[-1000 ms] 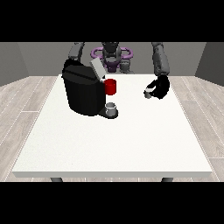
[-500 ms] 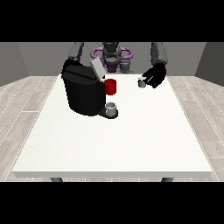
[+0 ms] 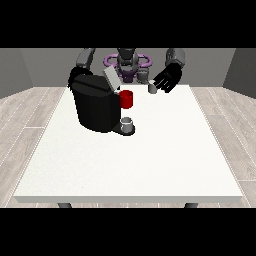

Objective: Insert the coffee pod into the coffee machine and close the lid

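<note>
- The large white rectangular table [image 3: 130, 165] fills most of the front view, its long edges running across the view; the robot stands behind its far edge.
- The black, blocky coffee machine [image 3: 95, 104] stands on the table's far-left part. Its front faces the view's right, where a red round part [image 3: 127, 99] sticks out over a low black base.
- The grey flat lid [image 3: 111, 79] of the machine is raised and tilted, its long axis slanting from upper left down to lower right, its lower end at the machine's top near the red part.
- The black hand at the view's right [image 3: 167, 79] hangs over the far edge of the table, well right of the machine. Its fingers point down and towards the view's left, spread and fairly straight rather than curled.
- A small grey cup [image 3: 128, 123] sits upright on the machine's base, directly below the red part.
- The small grey coffee pod [image 3: 153, 88] is just at the tips of that hand's fingers, near the table's far edge and apart from the machine. Whether the fingers pinch it or only touch it cannot be told, nor can which way it points.
- The hand at the view's left is partly hidden behind the machine; part of it shows above the machine, below its grey arm [image 3: 84, 60].
</note>
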Available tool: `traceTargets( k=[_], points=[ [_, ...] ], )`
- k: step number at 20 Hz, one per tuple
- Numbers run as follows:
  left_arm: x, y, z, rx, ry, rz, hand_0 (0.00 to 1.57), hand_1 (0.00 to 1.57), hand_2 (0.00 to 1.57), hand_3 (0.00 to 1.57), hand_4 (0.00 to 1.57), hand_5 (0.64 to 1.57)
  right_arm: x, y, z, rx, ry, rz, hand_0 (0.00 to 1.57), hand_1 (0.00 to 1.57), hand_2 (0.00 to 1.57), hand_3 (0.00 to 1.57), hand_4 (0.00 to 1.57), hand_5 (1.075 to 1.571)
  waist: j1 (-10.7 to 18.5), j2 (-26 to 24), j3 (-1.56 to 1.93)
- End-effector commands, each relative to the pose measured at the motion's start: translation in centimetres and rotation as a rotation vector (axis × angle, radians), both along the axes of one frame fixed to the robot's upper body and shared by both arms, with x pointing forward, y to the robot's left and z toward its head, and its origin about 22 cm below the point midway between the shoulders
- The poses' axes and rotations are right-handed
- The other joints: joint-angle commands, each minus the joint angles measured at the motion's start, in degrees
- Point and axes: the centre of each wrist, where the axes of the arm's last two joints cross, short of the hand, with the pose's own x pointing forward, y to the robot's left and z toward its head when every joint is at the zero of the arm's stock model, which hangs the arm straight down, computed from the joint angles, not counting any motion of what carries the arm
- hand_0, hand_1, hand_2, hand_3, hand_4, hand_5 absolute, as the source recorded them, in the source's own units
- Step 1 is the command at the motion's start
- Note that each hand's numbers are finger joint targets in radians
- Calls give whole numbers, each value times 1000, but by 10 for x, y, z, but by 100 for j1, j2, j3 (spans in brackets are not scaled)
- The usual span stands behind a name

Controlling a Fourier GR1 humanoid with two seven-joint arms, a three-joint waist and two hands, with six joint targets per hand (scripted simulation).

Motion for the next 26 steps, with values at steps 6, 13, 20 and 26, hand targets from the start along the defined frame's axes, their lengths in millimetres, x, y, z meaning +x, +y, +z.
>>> traceTargets(
  k=[6,13,20,26],
  points=[
    [15,-11,69,-43,-108,46,1211,1211,1253,1199,507,1571,3,23,9,-8,-55,58,0,0,0,0,521,1571,-386,292,1],
    [18,-3,100,-38,-133,40,1284,1284,1340,1276,519,1571,6,36,31,-11,-96,51,0,0,0,0,511,1571,-588,494,0],
    [23,-32,105,-30,-148,59,1277,1277,1303,1236,488,1571,23,18,50,-23,-145,39,0,0,0,0,520,1571,-637,691,2],
    [21,-23,95,-10,-80,44,1305,1305,1326,1229,500,1571,14,-18,37,-25,-96,-6,0,0,0,0,519,1571,-613,407,3]
  ],
)
